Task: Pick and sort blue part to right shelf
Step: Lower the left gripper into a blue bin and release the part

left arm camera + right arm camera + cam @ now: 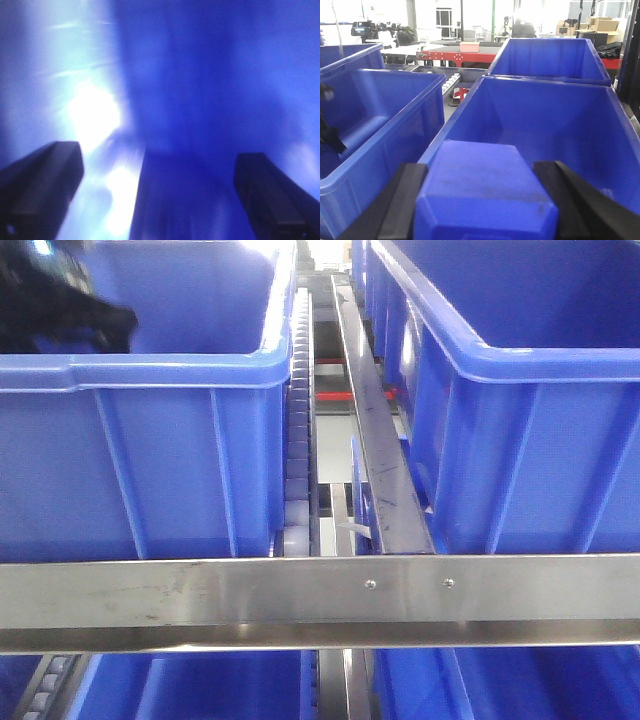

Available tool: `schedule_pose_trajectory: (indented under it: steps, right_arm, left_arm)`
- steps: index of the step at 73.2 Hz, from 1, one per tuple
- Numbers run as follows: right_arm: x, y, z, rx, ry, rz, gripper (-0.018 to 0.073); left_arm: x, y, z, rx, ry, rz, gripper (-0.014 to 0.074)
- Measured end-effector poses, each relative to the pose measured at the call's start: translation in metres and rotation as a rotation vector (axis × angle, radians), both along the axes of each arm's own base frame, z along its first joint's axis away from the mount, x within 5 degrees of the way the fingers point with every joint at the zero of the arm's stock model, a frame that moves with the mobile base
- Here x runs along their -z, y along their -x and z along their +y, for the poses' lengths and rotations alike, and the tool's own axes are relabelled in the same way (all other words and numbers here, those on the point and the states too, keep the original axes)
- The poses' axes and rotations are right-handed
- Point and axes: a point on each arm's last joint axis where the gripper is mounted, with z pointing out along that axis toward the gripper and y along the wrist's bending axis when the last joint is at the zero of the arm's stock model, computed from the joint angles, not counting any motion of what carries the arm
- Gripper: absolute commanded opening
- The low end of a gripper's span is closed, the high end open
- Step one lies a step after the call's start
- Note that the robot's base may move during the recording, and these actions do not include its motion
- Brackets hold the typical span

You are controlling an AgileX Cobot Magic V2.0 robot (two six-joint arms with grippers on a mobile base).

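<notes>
1. At the right shelf (pixel 200 590), front view, the count is: one flat steel front rail with two screws (pixel 370 584), and two blue bins on the upper level, the upper left bin (pixel 150 440) and the upper right bin (pixel 530 440). Three more blue bins show below the rail, cut off by the frame.
2. Between the upper bins run one white roller track (pixel 297 440) and one steel divider strip (pixel 375 430), both leading away from the camera. A second roller track (pixel 45 680) peeks out at lower left.
3. One piece of black arm hardware (pixel 60 300) sits over the far side of the upper left bin.
4. Right wrist view shows one blue part (pixel 480 195) and four bins, two in a row on the left and two in a row ahead.
5. The right gripper (pixel 481 175) is clamped on the blue part, with one black finger (pixel 395 200) against each side.
6. The part hangs at the near rim of the nearer centre bin (pixel 545 120).
7. Its flat face is up, its corners are chamfered, and its far end points into that bin. I can't tell the long axis because the near end is cut off by the frame edge.
8. Left wrist view is blurred, all blue with glare. The left gripper (pixel 157 155) has its fingers spread wide. A darker blue shape (pixel 185 200) sits between them, too blurred to identify.
</notes>
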Motion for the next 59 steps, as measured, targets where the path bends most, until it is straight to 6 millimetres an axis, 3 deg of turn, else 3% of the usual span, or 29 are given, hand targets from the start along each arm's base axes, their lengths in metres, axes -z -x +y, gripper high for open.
schedule_pose_trajectory:
  steps: [15,30,43,59]
  right_arm:
    - [0.002,0.000,0.000,0.006,0.007,0.026,0.0228]
    - [0.005,-0.013,0.004,0.008,0.034,0.098,0.0228]
    - [-0.001,-0.044,0.017,0.004,0.071,0.235,0.0228]
    - [-0.033,-0.102,0.041,0.000,0.089,0.417,0.0228]
  left_arm:
    - [-0.050,0.049,0.010,-0.001,0.016,-0.083,0.0320]
    - [-0.068,0.111,0.022,0.003,0.038,-0.190,0.0228]
    - [-0.067,0.164,0.032,0.007,0.054,-0.286,0.0184]
    - [-0.064,0.215,0.042,0.017,0.058,-0.419,0.0131]
